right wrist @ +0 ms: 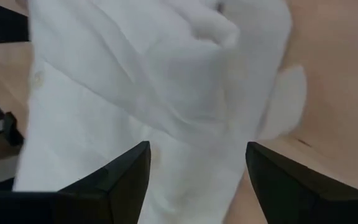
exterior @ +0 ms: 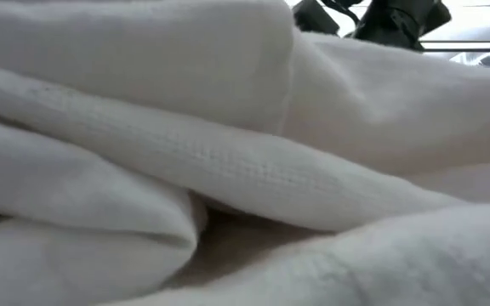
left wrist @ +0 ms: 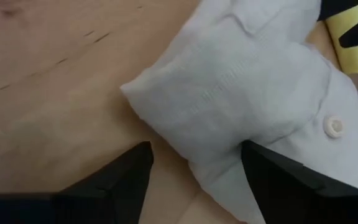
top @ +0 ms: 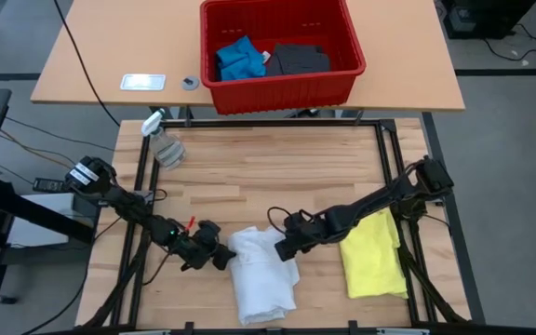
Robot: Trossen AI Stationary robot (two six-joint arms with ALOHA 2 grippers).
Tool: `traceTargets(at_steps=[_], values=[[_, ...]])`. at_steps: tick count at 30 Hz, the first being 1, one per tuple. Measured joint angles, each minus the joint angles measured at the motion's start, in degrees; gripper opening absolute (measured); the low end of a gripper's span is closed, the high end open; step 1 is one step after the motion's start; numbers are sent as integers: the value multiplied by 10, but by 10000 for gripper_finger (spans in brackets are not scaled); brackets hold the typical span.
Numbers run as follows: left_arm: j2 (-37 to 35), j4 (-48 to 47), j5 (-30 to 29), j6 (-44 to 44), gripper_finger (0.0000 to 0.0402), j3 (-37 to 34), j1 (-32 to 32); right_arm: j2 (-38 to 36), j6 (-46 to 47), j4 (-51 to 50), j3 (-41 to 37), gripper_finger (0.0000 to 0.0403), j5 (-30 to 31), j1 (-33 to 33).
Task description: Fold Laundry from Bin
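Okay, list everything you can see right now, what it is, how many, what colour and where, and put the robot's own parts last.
white shirt: one, white, bunched at the near edge of the wooden table, between the two claws.
yellow T-shirt: one, bright yellow, folded flat, to the right of the white shirt.
bin: one, red, on the tan table at the far side.
blue piece: one, blue, in the bin's left part.
dark grey piece: one, dark grey, in the bin's right part.
spray bottle: one, clear, far left of the wooden table.
left claw: one, dark, open at the white shirt's left edge.
right claw: one, dark, open at the shirt's right edge.
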Motion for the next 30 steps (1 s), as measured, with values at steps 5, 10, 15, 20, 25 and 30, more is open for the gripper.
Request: traceTargets(at_steps=[5, 10, 15, 20, 25, 30], values=[[0, -1, 9, 28, 251, 0, 5, 0, 19, 13, -18, 268, 28, 16], [0, 3, 51, 70, 226, 0, 30, 0, 34, 70, -45, 268, 29, 18], [1, 9, 46, 65, 204, 0, 42, 0, 59, 127, -69, 268, 28, 19], [1, 9, 36, 58, 225, 0, 42, 0, 60, 129, -82, 268, 28, 19], [1, 12, 37, 56, 261, 0, 42, 0, 34, 143, -98, 268, 20, 9], [1, 12, 40, 74, 274, 0, 42, 0, -7, 168, -110, 268, -22, -2]])
